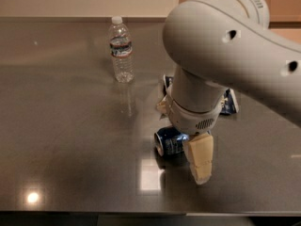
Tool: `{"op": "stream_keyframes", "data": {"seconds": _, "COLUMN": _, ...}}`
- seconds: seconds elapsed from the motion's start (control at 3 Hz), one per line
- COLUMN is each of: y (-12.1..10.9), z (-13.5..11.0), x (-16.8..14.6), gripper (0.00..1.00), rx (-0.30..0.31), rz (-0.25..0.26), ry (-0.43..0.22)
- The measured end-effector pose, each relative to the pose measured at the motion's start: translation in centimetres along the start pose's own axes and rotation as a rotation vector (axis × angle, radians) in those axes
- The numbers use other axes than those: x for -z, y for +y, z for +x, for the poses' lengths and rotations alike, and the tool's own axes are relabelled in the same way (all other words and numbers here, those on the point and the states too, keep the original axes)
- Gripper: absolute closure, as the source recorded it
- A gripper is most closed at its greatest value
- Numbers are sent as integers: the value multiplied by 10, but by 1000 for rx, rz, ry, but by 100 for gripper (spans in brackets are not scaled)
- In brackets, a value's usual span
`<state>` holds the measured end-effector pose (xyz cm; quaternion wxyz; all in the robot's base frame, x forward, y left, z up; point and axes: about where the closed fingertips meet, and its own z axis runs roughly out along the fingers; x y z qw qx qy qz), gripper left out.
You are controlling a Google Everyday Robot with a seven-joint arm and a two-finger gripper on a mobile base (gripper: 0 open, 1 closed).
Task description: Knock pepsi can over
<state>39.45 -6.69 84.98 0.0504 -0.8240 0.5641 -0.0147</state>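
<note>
Working back from the near edge of the table, find the gripper low, spread or pressed together impossible to tell, just beside the pepsi can, apparently tipped on its side, silver end facing left. Treat the knock as likely done: lift straight up, without rolling the can toward the blue chip bag just behind or the water bottle standing farther back left.

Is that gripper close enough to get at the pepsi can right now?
Probably yes. The gripper hangs low over the table, right beside the pepsi can, which seems to lie on its side, and nothing stands between them. The water bottle stands well off to the rear.
</note>
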Motion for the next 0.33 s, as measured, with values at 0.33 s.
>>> {"op": "stream_keyframes", "data": {"seconds": 0.33, "y": 0, "z": 0, "x": 0, "gripper": 0, "rx": 0, "rz": 0, "ry": 0}}
